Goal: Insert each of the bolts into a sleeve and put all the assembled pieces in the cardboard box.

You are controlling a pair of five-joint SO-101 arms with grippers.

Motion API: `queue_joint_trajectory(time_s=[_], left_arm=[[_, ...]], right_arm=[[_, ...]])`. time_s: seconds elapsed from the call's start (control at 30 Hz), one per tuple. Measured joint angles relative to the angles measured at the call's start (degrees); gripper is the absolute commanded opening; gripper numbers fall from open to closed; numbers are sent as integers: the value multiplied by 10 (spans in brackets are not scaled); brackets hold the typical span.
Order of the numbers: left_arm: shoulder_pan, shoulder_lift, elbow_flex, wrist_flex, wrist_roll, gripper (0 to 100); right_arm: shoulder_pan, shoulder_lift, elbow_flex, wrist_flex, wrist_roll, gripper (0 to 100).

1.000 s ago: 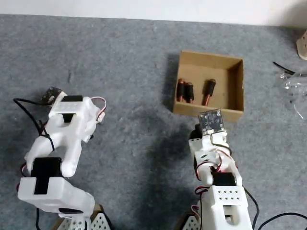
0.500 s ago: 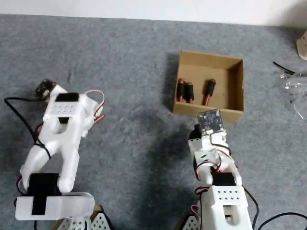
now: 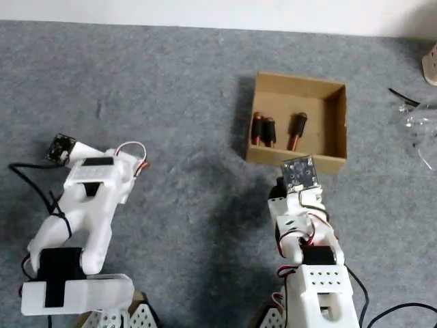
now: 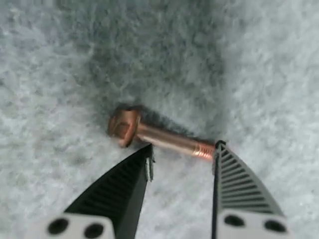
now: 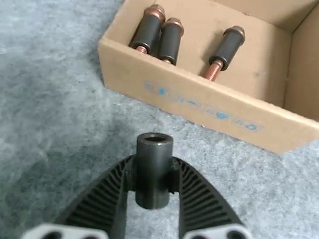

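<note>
A copper bolt (image 4: 159, 137) lies flat on the grey carpet. My left gripper (image 4: 183, 154) hangs open just over its shaft, one fingertip (image 4: 146, 159) on each side, not gripping it. The left arm (image 3: 92, 191) stands at the left of the table. My right gripper (image 5: 152, 181) is shut on a black sleeve (image 5: 153, 167), held with its open bore up, a short way in front of the cardboard box (image 5: 199, 107). In the box (image 3: 297, 158) lie three assembled pieces, two side by side (image 3: 263, 128) and one apart (image 3: 298, 130).
Clear plastic items (image 3: 413, 113) and a pale object (image 3: 430, 65) sit at the right edge, beyond the box. Open grey carpet lies between the two arms and to the left of the box.
The left arm stretched forward over the bolt, then drew back a little and turned its wrist. The right arm has kept still with the sleeve.
</note>
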Motion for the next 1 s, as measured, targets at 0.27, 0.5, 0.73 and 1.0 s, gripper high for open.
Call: queue_joint_trajectory(time_s=[0.27, 0.5, 0.73, 1.0], left_arm=[[-32, 0, 27, -55, 9, 197], [-71, 0, 27, -59, 19, 193], [-71, 0, 27, -59, 22, 153], [-71, 22, 18, -58, 24, 2]], right_arm=[[0, 0, 0, 0, 0, 5], [0, 0, 0, 0, 0, 5], [0, 0, 0, 0, 0, 5], [0, 0, 0, 0, 0, 5]])
